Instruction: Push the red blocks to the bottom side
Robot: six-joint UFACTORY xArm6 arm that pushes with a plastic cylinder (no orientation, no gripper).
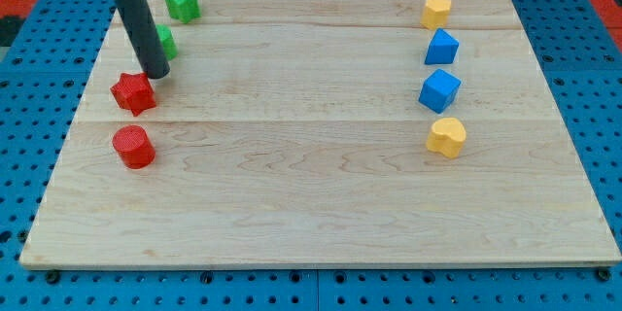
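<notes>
A red star-shaped block (133,93) lies near the board's left edge. A red cylinder (133,147) lies just below it. My tip (157,75) rests on the board just above and to the right of the red star, touching or nearly touching it. The dark rod runs up to the view's top left.
A green block (182,4) sits at the top left; another green block (166,43) is partly hidden behind the rod. On the right stand a yellow block (437,11), two blue blocks (441,48) (439,90) and a yellow heart-shaped block (447,137). The wooden board (321,224) sits on blue pegboard.
</notes>
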